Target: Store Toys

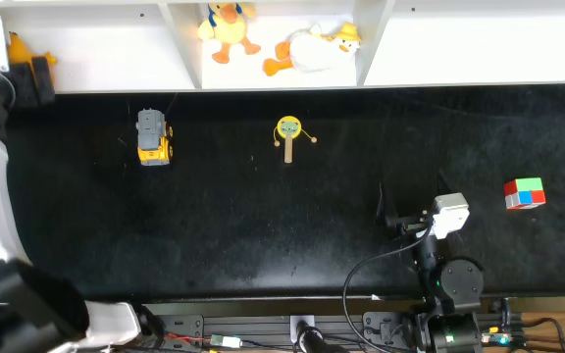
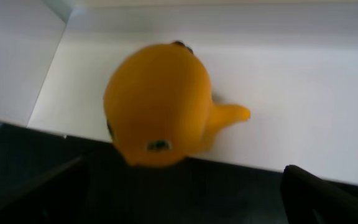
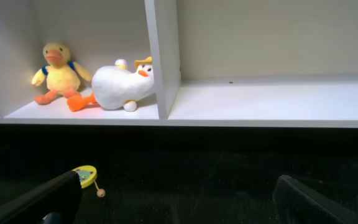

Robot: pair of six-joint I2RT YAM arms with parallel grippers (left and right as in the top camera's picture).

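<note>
A long white shelf (image 1: 459, 49) runs along the top of the top view. It has walls that split it into boxes. Below it a big black table (image 1: 263, 226) takes up the rest.

The left gripper (image 2: 185, 179) is at the upper left of the top view, at the left box of the shelf. Its two fingers are wide apart and hold nothing. A round orange toy (image 2: 160, 102) sits between them, right at the front edge of the shelf floor.

The right gripper (image 1: 392, 218) is low on the right side of the table. Its fingers are apart too, with nothing in them.

In the middle box a white goose plush (image 1: 307, 51) with a yellow hat lies on its side. A yellow duck plush (image 1: 228, 27) sits just beside it, on its left.

A yellow and grey toy truck (image 1: 153, 137) stands on the table, left of the middle. A colour cube (image 1: 524, 193) with red, green and blue sides sits far right, well apart from the other toys. A little rattle drum (image 1: 288, 132) on a stick lies near the middle, below the goose.
</note>
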